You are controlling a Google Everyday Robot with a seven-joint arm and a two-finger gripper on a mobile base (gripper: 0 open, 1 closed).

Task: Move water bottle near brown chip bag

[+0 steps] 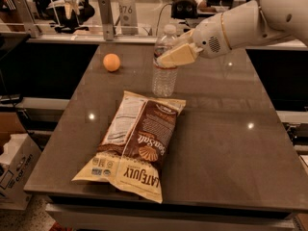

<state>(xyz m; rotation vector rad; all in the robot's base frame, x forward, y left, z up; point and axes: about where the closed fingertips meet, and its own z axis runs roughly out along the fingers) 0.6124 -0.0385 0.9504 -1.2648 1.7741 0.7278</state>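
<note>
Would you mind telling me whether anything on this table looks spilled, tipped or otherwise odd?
Nothing stands out: the water bottle is upright and capped, being released by the gripper, and the brown chip bag lies flat nearby.

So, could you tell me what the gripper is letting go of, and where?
The gripper is letting go of the water bottle around its upper body, below the cap.

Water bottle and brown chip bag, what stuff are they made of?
The water bottle looks like clear plastic. You can see through it, its sides are ribbed, and the cap is white. The brown chip bag looks like thin crinkly film, probably plastic, as it has creases and a dull sheen. The gripper is opening around the bottle's upper part.
</note>
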